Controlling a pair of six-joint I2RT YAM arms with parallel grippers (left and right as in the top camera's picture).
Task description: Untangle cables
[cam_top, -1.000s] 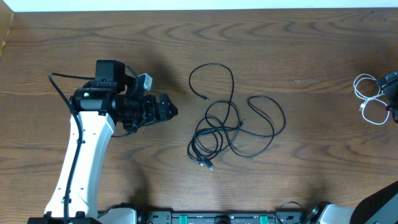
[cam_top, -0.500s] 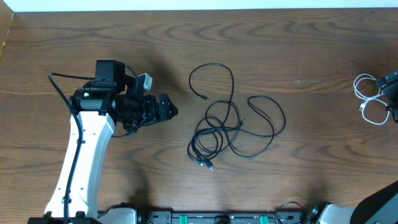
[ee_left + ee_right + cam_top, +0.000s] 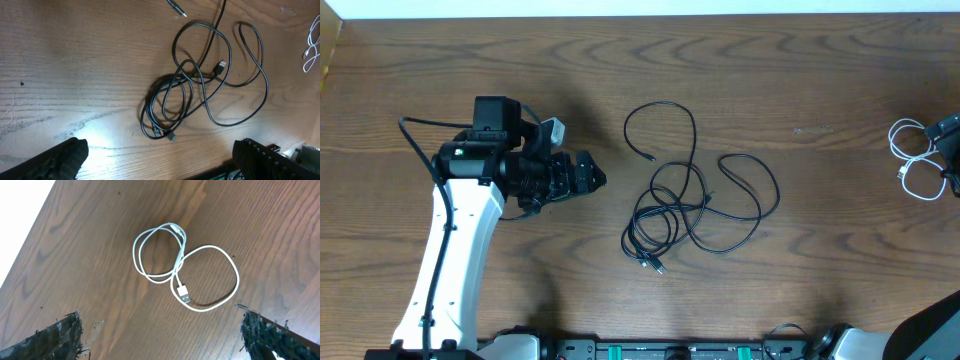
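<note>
Left fingers [image 3: 65, 157] hover spread wide above the counter [image 3: 800, 80], the wrist turned toward the tangled black cables [image 3: 690, 195] lying mid-counter, nothing between. At the right edge, right fingers [image 3: 60, 335], likewise spread, hang over the looped white cable [image 3: 182, 267].

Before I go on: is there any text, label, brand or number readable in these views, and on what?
No text can be read in any view.
black cables: no print shows on the cords or plugs.
white cable: its plug shows no legible mark.
left arm: white casing, no label that can be made out from overhead.
table: wood grain only.
</note>
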